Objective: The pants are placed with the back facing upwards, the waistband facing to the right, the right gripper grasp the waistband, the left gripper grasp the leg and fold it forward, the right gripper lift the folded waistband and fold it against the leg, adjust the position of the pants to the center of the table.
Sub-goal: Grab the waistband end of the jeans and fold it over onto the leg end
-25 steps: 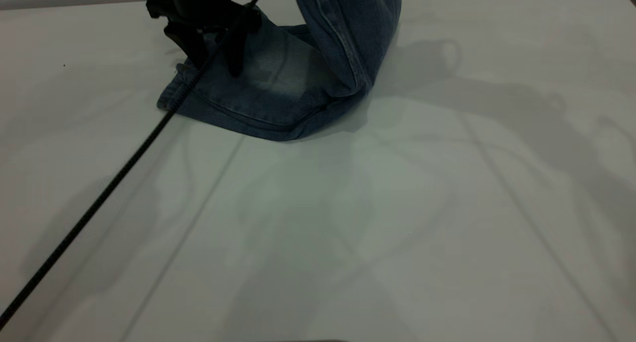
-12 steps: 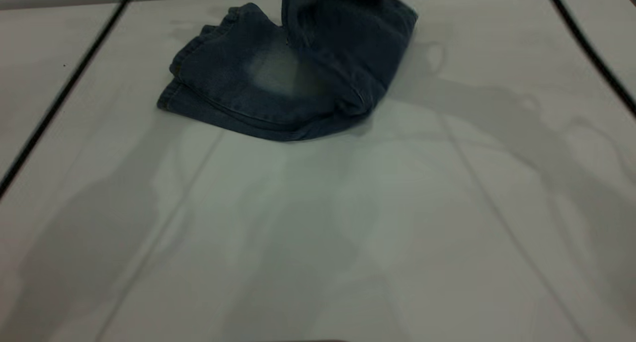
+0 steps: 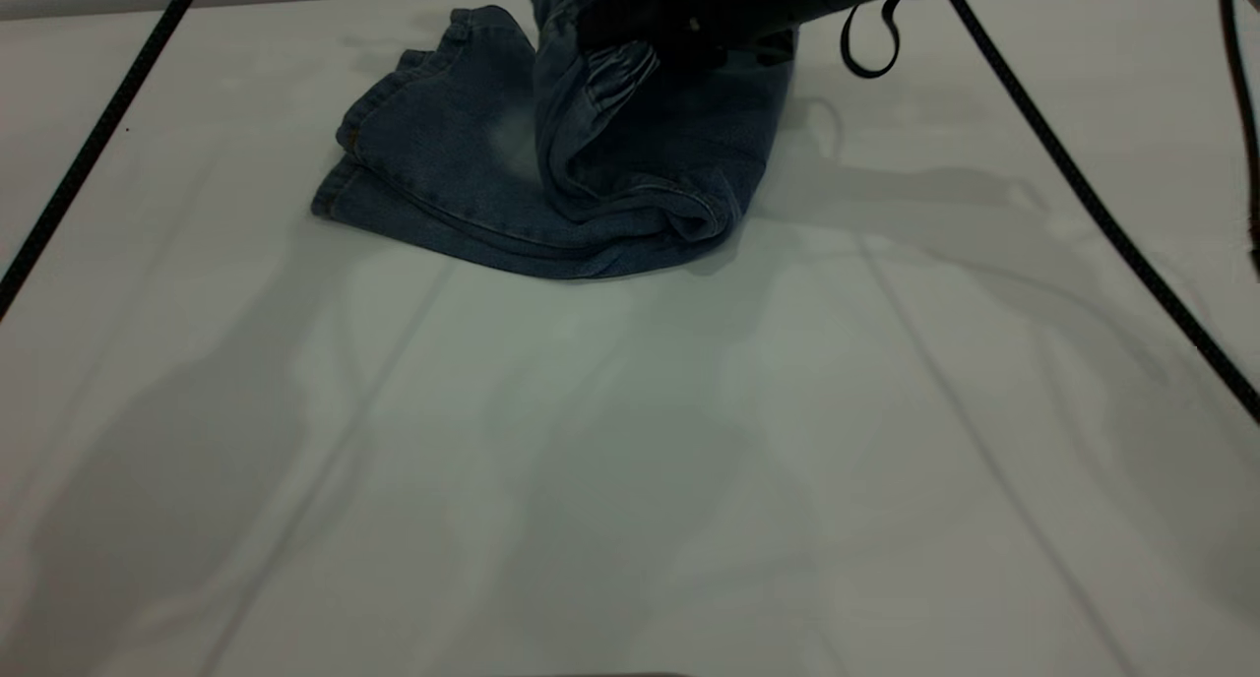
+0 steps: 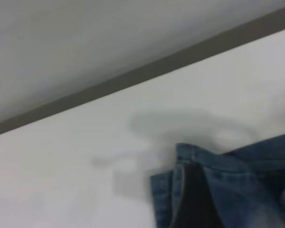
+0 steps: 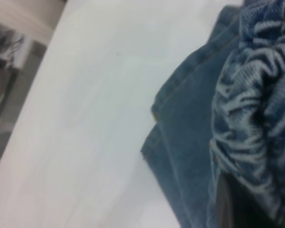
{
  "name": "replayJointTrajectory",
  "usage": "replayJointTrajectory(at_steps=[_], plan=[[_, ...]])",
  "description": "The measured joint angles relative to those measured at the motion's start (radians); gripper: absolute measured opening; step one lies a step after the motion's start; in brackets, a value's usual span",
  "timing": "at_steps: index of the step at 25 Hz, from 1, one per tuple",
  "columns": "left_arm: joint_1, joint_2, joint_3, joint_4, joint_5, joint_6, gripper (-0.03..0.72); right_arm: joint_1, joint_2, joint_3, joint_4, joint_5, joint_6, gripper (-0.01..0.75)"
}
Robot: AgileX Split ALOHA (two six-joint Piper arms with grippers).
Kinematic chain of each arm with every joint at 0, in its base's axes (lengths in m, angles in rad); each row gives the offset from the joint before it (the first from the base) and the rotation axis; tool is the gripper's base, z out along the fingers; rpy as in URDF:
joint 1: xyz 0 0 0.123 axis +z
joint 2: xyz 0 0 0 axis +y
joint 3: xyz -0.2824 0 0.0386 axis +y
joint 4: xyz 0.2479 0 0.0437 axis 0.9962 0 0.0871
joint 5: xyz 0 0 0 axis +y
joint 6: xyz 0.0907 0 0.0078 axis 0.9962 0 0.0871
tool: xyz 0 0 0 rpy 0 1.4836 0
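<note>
Child's blue denim pants lying toward the far middle of a white table, partly folded. Flattened leg spread toward the left side, hem edges stacked; no print visible on the upward face. Gathered elastic waistband lifted and curled over toward that leg, bunched in tight ruffles. Right gripper low over the far edge of the cloth, jaws closed on the waistband, pinching it, with the ruffles filling its own wrist view. Left gripper's jaw state unknown; only a thin black cable crossing the left of the table, and a wrist view looking down on the hem corner. Judged step: laying the waistband onto the leg. To do it well, carry the waistband farther across until close to the hem, then lower before letting go, so the fold lands flat, not as a standing roll. Keep the pull gentle and level, to avoid dragging the bottom layer or skewing the stacked hems. Release only once the waistband rests on the denim. Likely risk: elastic springing back and the fold reopening. Afterwards, a slide toward the table's middle remains.
</note>
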Motion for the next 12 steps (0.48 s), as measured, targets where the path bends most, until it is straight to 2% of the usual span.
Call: replayJointTrajectory(at_steps=[3, 5, 9, 11, 12], plan=[[0.000, 0.000, 0.000, -0.024, 0.000, 0.012, 0.455, 0.007, 0.006, -0.012, 0.000, 0.016, 0.005, 0.159], [0.000, 0.000, 0.000, -0.028, 0.000, 0.018, 0.455, 0.013, 0.006, -0.031, -0.003, 0.059, 0.023, 0.261], [0.000, 0.000, 0.000, -0.031, 0.000, 0.020, 0.455, 0.025, 0.006, -0.080, -0.004, 0.197, 0.064, 0.556], [0.000, 0.000, 0.000, -0.031, 0.000, 0.020, 0.455, 0.028, 0.006, -0.103, -0.007, 0.260, 0.068, 0.645], [0.000, 0.000, 0.000, -0.031, 0.000, 0.020, 0.455, 0.028, 0.006, -0.113, -0.007, 0.289, 0.078, 0.667]])
